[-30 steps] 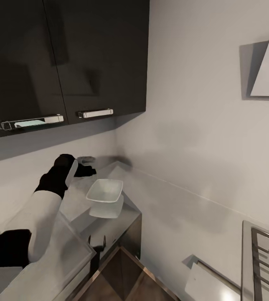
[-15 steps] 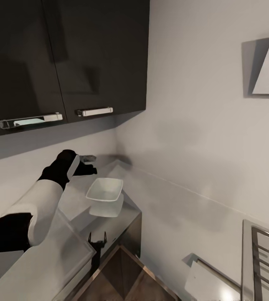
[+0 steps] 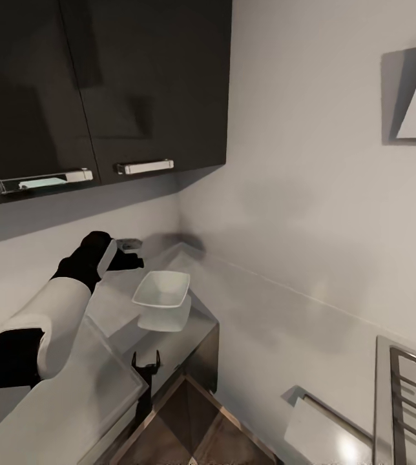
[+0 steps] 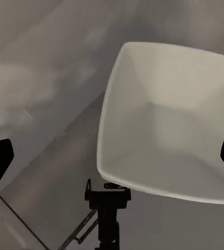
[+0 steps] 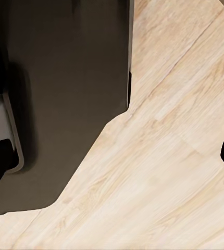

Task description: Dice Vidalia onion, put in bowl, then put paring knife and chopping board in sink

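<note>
Left hand parked over the bowl

Right hand [image 5: 112,156] is spread wide over pale wood floor [image 5: 169,156]. Further out, the left hand [image 4: 112,156] hangs with fingers released, white squarish bowl [image 3: 162,290] just below on the grey worktop [image 3: 114,310], black wall cabinets [image 3: 98,90] beyond.

Bowl [image 3: 163,289] reads as smooth white ceramic or plastic with a soft satin sheen, same in the left wrist view [image 4: 169,120]. Surface [image 3: 114,310] under it is glossy grey, mirroring the bowl. Upper cabinet doors [image 3: 143,77] are dark high-gloss, with polished metal handles [image 3: 145,166]. Wall [image 3: 298,194] is matt white. Left arm [image 3: 46,316] has a smooth white shell and matt black joints. Cooktop grate [image 3: 415,394] looks like brushed metal. Floor [image 5: 164,172] is pale wood-grain plank, low sheen; the dark base panel [image 5: 65,104] over it is semi-matt.
</note>
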Available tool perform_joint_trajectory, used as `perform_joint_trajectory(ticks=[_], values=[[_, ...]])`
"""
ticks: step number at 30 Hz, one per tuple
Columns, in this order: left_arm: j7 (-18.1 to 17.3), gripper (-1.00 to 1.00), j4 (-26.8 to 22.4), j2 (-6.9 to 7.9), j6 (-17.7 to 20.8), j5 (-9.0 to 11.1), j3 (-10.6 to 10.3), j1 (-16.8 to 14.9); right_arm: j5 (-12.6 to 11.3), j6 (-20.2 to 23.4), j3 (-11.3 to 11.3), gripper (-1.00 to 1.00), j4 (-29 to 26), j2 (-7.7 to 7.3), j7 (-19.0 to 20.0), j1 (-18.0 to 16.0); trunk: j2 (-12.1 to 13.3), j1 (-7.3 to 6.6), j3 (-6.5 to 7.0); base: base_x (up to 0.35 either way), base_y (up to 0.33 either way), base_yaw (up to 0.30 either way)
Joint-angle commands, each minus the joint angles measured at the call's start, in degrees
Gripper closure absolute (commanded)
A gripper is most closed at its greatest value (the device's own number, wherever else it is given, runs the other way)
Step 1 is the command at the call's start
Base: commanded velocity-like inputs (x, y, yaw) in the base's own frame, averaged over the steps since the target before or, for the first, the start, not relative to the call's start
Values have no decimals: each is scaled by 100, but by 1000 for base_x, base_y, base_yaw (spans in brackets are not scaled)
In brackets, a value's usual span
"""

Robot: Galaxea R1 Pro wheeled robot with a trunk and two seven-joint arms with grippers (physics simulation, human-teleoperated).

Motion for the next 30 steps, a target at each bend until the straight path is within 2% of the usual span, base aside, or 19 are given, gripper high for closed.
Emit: perform_joint_trajectory(ticks=[1, 9, 16, 19, 27, 30], values=[[6, -100, -6, -3, 23, 3, 18, -4, -2, -34, 2, -100, 12, -1, 3, -5, -13, 3, -21, 0, 0, 0], [13, -100, -8, -71, -277, -1, 14, -4, -2, -34, 2, -100, 12, -1, 2, -5, -13, 3, -96, 0, 0, 0], [138, -100, 2, -211, -390, -2, 7, -4, 0, -34, 2, -100, 13, -1, 2, -5, -13, 3, -161, 0, 0, 0], [217, -100, 27, -309, -642, -2, 3, -4, -3, -34, 2, -100, 14, -1, 3, -5, -13, 3, -189, 0, 0, 0], [250, -100, 155, -307, -747, -2, 3, -4, -3, -34, 2, -100, 13, -1, 3, -5, -13, 3, -263, 0, 0, 0], [258, -100, 198, -239, -761, -2, 3, -4, -1, -34, 2, -100, 14, -1, 3, -5, -13, 3, -291, 0, 0, 0]])
